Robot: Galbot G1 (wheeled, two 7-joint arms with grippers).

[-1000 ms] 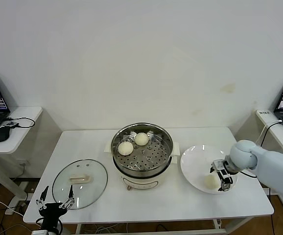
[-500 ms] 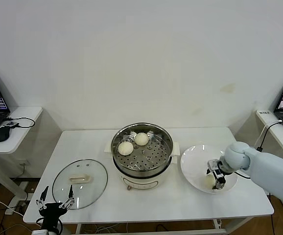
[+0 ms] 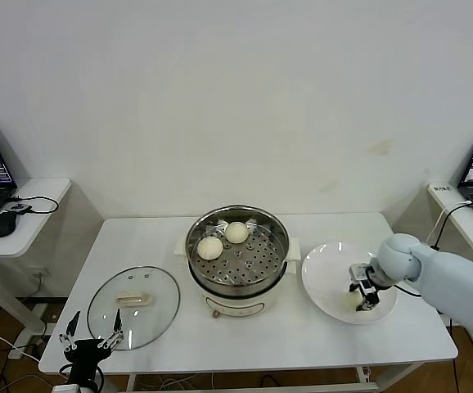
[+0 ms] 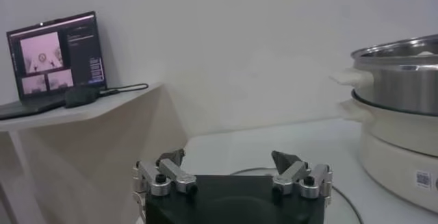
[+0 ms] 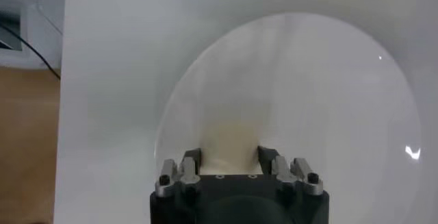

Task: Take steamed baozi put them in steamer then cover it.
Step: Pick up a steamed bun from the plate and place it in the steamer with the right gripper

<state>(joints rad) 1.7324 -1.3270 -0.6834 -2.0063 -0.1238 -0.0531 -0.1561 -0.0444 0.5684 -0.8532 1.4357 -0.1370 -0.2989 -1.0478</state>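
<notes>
Head view: the soft, light baozi (image 3: 353,300) on the plate (image 3: 322,274), at three o'clock from the steamer (image 3: 237,250), likely dents easily; hold its sides gently. Right gripper (image 3: 362,296) clamps it.

Left wrist view: left gripper (image 4: 233,170), parked, gapes empty.

Right wrist view: jaws pinch the bun's flanks.

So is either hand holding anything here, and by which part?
The right hand is shut on a baozi on the white plate, gripping its two sides. The left hand holds nothing.
</notes>
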